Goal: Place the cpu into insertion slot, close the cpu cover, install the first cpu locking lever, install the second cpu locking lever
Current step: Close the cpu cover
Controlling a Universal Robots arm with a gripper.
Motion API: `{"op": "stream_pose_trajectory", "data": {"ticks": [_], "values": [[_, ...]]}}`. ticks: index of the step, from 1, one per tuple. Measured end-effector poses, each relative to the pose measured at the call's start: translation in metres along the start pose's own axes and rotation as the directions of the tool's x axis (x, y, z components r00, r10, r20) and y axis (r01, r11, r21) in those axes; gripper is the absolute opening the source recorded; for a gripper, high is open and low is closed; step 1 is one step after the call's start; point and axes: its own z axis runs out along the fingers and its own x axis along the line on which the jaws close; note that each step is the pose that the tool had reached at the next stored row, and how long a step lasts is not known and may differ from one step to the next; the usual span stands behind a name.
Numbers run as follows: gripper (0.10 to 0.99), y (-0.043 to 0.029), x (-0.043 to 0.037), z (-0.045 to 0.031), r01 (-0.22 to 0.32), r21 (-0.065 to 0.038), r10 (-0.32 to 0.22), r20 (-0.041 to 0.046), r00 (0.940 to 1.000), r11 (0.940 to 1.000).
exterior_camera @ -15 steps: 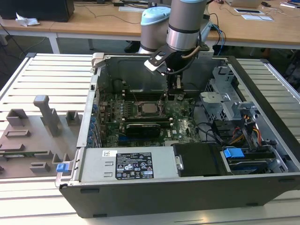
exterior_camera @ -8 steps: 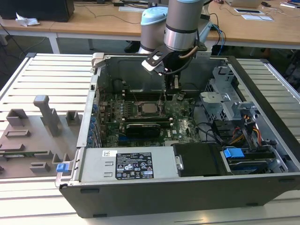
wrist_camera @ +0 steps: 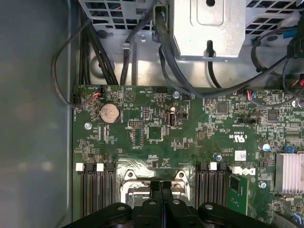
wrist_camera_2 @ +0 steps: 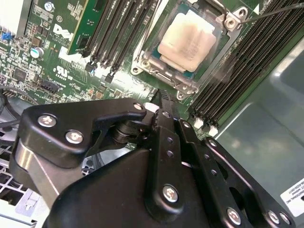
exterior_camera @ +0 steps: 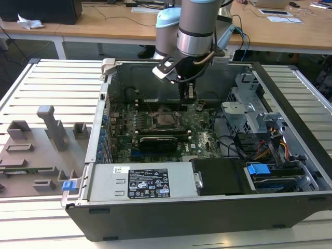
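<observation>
We found the gripper (wrist_camera_2: 163,99), its fingers (wrist_camera: 156,191) closed together on nothing, poised just beside the cpu (wrist_camera_2: 187,40), tips aimed at the motherboard (wrist_camera_2: 61,61).

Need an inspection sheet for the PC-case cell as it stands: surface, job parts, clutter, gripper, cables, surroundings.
Surface: slatted table, with the open computer case on it.
Job's things: cpu pale side up on the motherboard; the cpu cover frames it and looks lowered.
Clutter: grey fixture tray on the exterior view's left; blue clip at the case corner.
Gripper: gripper shut, holding nothing seen, close beside the cpu; contact cannot be told.
Cables: black bundle past the board edge; coloured leads by the drive bay.
Surroundings: desks behind.
</observation>
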Motion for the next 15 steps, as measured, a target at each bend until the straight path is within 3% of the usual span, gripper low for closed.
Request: {"op": "stream_pose_trajectory", "data": {"ticks": [9,15], "values": [[0.106,-0.0082,0.0001,0.0004,0.0,0.0,0.0,0.0,1.0,1.0],[0.106,-0.0184,0.0003,0.0011,0.0,0.0,0.0,0.0,1.0,1.0]]}}
